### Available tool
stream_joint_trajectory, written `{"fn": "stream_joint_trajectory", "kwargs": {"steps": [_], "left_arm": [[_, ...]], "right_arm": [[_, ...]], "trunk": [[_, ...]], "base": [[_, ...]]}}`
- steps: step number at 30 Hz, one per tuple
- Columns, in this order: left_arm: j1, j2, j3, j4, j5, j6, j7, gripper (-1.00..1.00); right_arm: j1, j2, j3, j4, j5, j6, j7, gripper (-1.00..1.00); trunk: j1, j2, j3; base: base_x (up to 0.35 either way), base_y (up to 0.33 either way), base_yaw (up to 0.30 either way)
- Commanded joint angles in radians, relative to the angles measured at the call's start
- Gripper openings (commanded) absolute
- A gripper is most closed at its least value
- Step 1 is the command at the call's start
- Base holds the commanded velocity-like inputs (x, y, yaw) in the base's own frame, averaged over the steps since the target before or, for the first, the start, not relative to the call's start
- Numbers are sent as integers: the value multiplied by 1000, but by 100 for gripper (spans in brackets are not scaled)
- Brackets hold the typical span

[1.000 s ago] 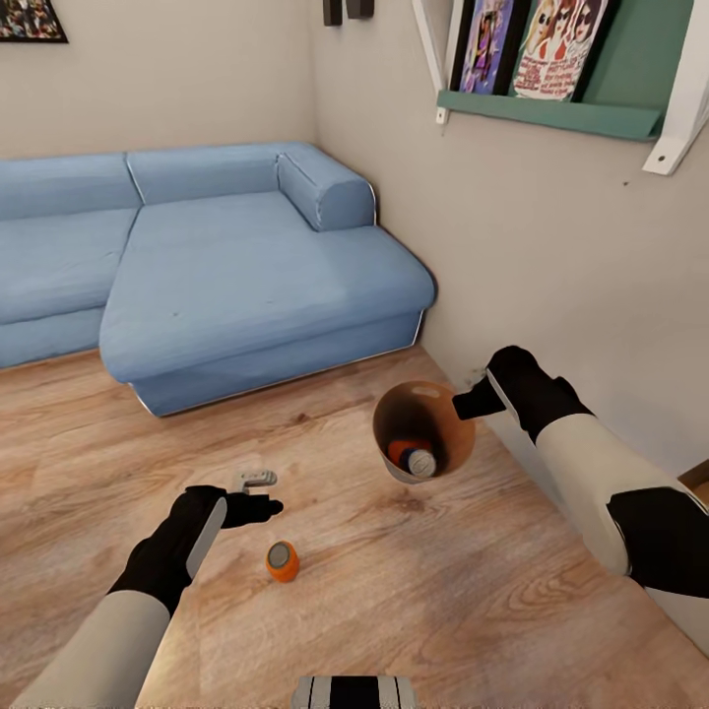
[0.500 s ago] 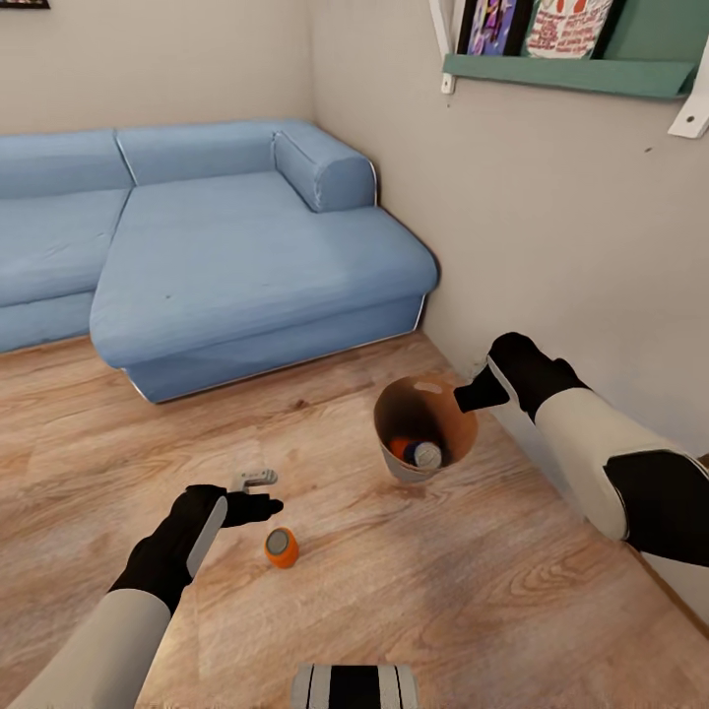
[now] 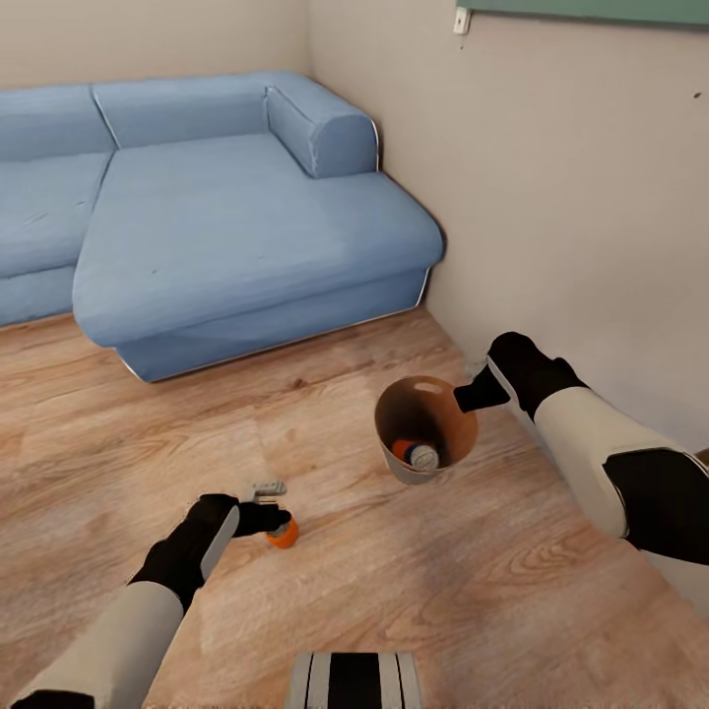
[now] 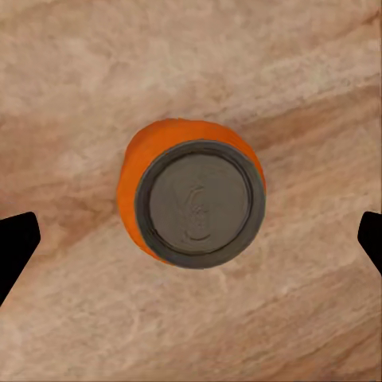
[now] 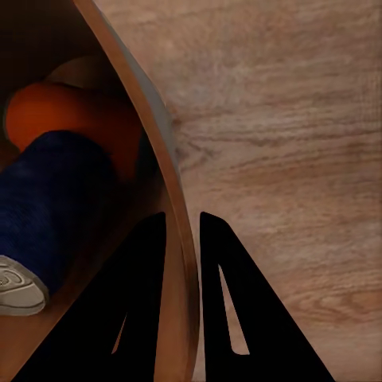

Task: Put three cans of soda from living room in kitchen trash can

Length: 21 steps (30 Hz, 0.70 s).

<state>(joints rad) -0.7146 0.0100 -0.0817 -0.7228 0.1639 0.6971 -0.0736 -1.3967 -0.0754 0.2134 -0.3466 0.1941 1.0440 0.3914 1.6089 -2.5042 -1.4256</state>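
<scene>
Blue sofa (image 3: pixel 226 226) edges the wood floor (image 3: pixel 551 591) at far left. The left tool (image 3: pixel 279 516) hangs spread over an upright orange can (image 3: pixel 284 535), half hidden; its wrist view shows the grey top whole. Open floor lies between. By the wall, the right tool (image 3: pixel 471 398) pinches the trash can (image 3: pixel 425 431) rim, two cans (image 3: pixel 418 454) inside.

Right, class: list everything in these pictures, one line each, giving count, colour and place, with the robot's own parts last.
Sofa: one, blue, in the corner against the walls.
Shelf: one, green, on the wall.
Floor: one, warm wood.
Trash can: one, brown inside, held at its rim.
Cans in trash can: at least two, orange and dark blue.
Can on floor: one, orange, upright.
Left gripper: black with a small grey part, open over the floor can.
Right gripper: black, shut on the rim.
</scene>
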Motion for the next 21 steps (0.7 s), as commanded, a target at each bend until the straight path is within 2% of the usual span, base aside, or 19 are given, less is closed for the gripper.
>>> {"fn": "stream_joint_trajectory", "kwargs": {"steps": [1, 4, 8, 12, 21], "left_arm": [[-1, -1, -9, 15, 0, -17, 0, 100], [-31, -15, -54, 97, -1, -59, 2, 100], [-65, -25, -77, 179, 1, -90, 3, 100], [-72, -26, -82, 194, 2, -119, 8, 100], [-74, -24, -78, 189, 5, -129, 15, 100]], "right_arm": [[-1, 0, -4, 0, -23, 3, 3, -100], [-1, -1, -3, 0, -23, 3, 3, -100], [-1, -2, -3, -1, -23, 3, 3, -100], [-1, -2, -1, -1, -23, 3, 3, -100], [-1, -1, 0, -1, -23, 3, 3, -100]], "trunk": [[0, 0, -5], [1, -1, -19], [3, -2, -38], [4, -2, -45], [4, -2, -49]], "base": [[0, 0, 0], [0, 0, 0], [0, 0, 0], [0, 0, 0], [0, 0, 0]]}}
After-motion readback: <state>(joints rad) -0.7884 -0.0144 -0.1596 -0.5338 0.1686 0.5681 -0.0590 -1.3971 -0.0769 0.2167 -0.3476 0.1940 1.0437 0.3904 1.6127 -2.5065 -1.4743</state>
